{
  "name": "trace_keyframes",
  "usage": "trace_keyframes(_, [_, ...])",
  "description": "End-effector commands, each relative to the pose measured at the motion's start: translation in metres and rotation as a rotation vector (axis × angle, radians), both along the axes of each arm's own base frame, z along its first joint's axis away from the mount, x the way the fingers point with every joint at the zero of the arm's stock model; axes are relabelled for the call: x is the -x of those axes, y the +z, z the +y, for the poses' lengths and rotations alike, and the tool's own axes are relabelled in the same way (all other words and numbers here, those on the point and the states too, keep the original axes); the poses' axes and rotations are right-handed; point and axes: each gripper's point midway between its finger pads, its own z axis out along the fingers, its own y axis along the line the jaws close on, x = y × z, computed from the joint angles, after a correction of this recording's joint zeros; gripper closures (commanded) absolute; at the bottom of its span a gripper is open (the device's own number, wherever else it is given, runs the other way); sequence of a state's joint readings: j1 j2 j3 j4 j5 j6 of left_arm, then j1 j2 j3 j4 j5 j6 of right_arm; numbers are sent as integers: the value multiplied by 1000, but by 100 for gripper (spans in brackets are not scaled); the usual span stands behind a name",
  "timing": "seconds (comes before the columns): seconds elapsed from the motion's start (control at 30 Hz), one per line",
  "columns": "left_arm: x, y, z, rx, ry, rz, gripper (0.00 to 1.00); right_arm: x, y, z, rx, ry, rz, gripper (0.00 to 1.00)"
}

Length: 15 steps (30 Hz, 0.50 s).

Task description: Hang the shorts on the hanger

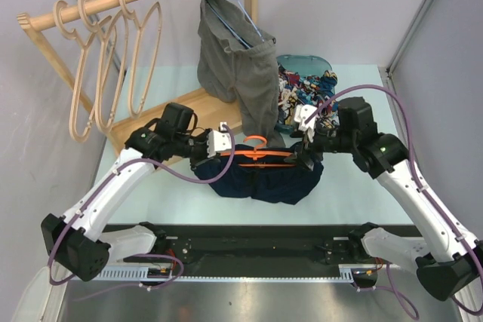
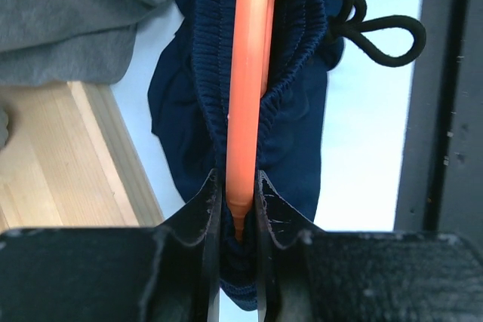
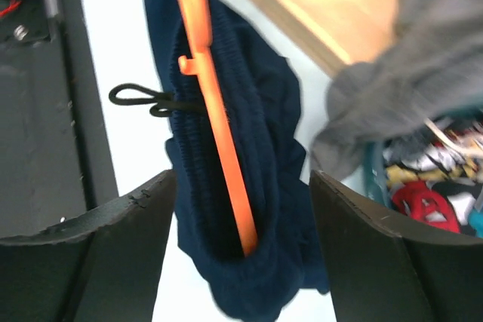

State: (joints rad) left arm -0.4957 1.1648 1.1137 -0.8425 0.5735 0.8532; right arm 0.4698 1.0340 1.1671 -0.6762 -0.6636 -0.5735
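Note:
The orange hanger [image 1: 256, 154] is held level above the table between my two grippers, its hook pointing away from the arms. The navy shorts [image 1: 260, 179] hang from it, with the bar inside the open waistband. My left gripper [image 1: 226, 143] is shut on the hanger's left end [image 2: 238, 209], with waistband fabric [image 2: 298, 111] bunched around the fingers. My right gripper [image 1: 306, 154] is open at the other end. Its fingers stand wide apart [image 3: 241, 175] on either side of the hanger tip [image 3: 219, 118] and the shorts [image 3: 264, 209], touching neither.
Grey shorts [image 1: 238, 73] hang on a blue wire hanger from the wooden rail at the back. Pale wooden hangers [image 1: 98, 58] hang at the rail's left. The rack's wooden base [image 1: 189, 107] lies behind my left gripper. A teal basket [image 1: 306, 62] of colourful clothes sits behind my right gripper.

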Motion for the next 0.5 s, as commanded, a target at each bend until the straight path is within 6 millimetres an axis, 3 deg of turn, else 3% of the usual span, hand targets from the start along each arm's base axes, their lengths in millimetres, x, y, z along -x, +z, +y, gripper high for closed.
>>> trace_keyframes(0.0, [14, 42, -11, 103, -111, -59, 100, 14, 5, 11, 29, 117, -61, 30])
trace_keyframes(0.13, [19, 52, -7, 131, -126, -76, 100, 27, -3, 8, 48, 146, -11, 27])
trace_keyframes(0.23, [26, 56, -4, 151, -139, -80, 100, 35, -4, 3, 46, 127, 26, 1])
trace_keyframes(0.4, [34, 54, 2, 140, -163, -96, 100, 55, 0, -8, 15, 134, 38, 0])
trace_keyframes(0.47, [36, 56, 3, 147, -175, -96, 100, 63, -8, -11, 27, 147, 56, 0])
